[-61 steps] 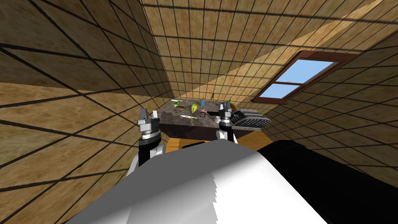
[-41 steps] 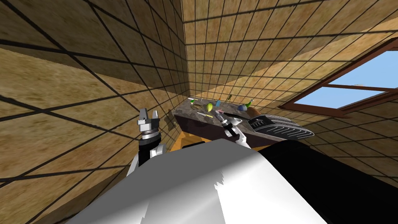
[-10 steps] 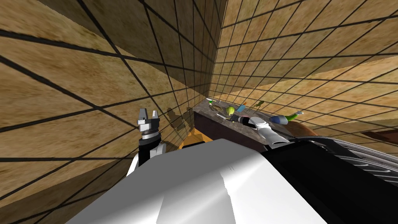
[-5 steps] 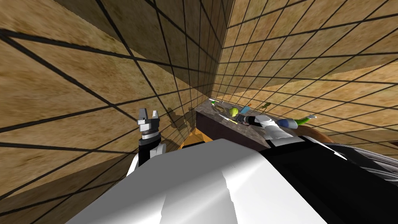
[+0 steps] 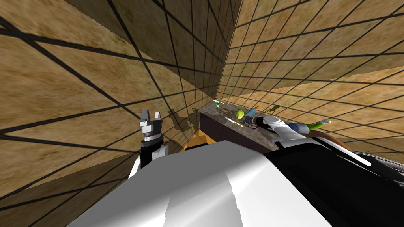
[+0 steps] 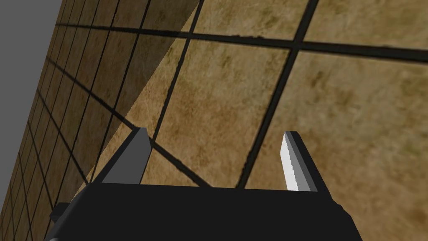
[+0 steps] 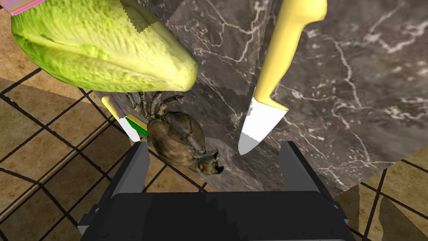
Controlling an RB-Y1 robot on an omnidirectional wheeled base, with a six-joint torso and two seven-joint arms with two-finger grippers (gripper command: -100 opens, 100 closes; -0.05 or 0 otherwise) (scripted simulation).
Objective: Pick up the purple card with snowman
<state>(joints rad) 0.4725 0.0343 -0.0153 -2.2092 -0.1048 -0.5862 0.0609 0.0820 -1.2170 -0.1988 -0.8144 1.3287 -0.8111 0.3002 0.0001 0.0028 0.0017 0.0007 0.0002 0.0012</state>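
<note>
Tan tiled walls with dark grout meet in a corner in the head view, and a dark marbled tabletop sits just right of centre. Left of centre, the left end effector stands upright near the wall, apart from the tabletop. Its wrist view shows its fingers spread wide with nothing between them.

Further right on the tabletop lies a yellow-green lettuce. Next to it the purple card lies flat, close by the right arm's wrist; its picture is too small to tell.

The right end effector hangs over the tabletop's edge, fingers wide apart and gripping nothing. Between them show a brown crab and the white blade tip of a yellow-handled knife. Beyond the crab, a purple-pink sliver of the card shows just past the lettuce, outside the fingers.
</note>
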